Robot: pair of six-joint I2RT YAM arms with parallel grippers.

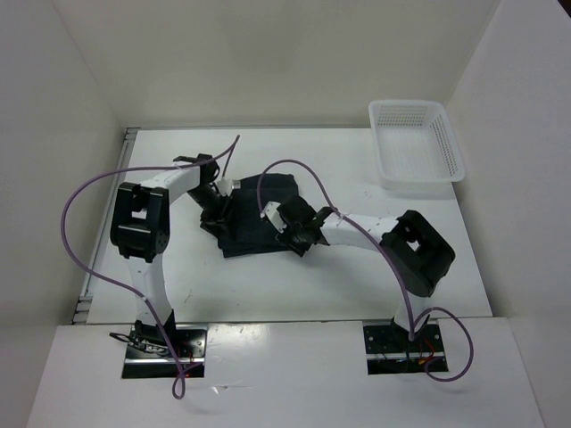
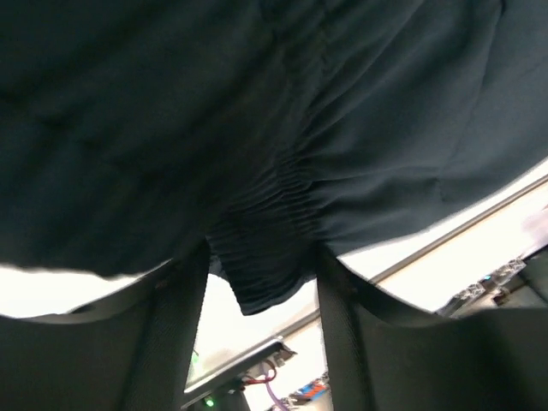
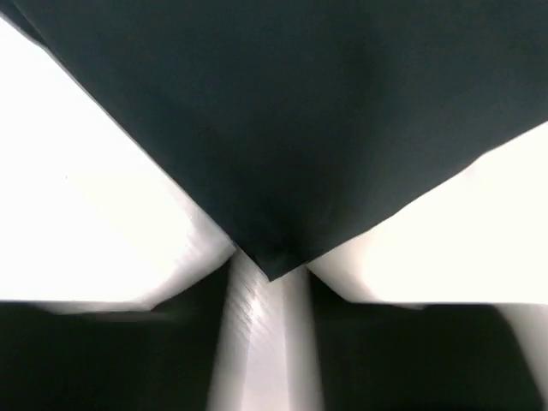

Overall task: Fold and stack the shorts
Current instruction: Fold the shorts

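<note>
Dark navy shorts point(image 1: 259, 218) lie folded flat on the white table point(image 1: 178, 267), mid-table. My left gripper point(image 1: 217, 208) is at their left edge, open around the gathered elastic waistband point(image 2: 265, 257), which lies between its two dark fingers point(image 2: 171, 334). The cloth fills the upper part of that view and lies on the table. My right gripper point(image 1: 287, 230) is at the shorts' near right side. It is open around a pointed corner of the fabric point(image 3: 270, 261) between its fingers point(image 3: 128, 360).
A white mesh basket point(image 1: 415, 143) stands at the back right of the table. White walls close in the table on the left, back and right. Purple cables arc over both arms.
</note>
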